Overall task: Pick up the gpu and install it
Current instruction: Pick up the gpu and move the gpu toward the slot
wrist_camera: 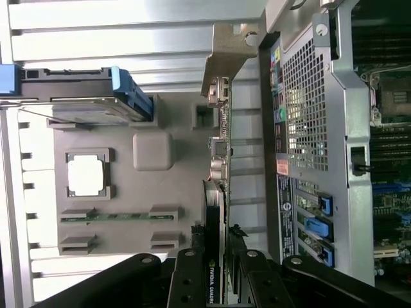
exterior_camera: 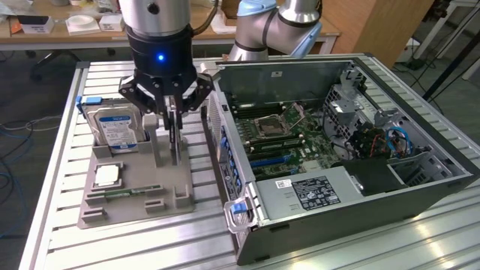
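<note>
Black angular tool (wrist_camera: 218,285) tight around thin, flat, dark gpu (wrist_camera: 214,205)

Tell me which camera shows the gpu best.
The wrist view: the gpu runs edge-on along its length, metal bracket and printed label visible, held above the grey holder. The exterior view shows the gpu as a thin dark strip, mostly hidden by the gripper.
</note>
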{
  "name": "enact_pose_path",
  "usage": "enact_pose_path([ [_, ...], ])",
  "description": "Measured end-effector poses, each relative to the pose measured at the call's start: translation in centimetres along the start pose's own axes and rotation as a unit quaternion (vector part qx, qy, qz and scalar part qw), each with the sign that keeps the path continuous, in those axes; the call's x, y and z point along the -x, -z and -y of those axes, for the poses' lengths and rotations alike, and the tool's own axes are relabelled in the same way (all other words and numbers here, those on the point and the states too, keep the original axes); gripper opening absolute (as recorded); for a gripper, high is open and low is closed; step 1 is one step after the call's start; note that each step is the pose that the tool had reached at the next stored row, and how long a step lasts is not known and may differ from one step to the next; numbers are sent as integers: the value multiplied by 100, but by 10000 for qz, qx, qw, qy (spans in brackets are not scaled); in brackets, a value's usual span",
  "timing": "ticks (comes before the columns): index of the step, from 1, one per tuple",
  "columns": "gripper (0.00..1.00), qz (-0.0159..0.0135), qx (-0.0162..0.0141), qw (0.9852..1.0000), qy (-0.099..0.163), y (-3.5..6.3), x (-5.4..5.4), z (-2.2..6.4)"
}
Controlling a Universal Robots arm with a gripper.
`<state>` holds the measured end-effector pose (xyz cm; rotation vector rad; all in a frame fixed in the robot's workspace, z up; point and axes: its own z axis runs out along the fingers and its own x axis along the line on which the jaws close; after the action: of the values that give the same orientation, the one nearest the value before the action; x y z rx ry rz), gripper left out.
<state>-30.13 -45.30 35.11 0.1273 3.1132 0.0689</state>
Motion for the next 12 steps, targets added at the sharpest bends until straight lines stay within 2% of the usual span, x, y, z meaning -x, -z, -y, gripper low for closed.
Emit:
enact_pose_path([
  [12,26,0,2,10000,0,220,5,-10],
])
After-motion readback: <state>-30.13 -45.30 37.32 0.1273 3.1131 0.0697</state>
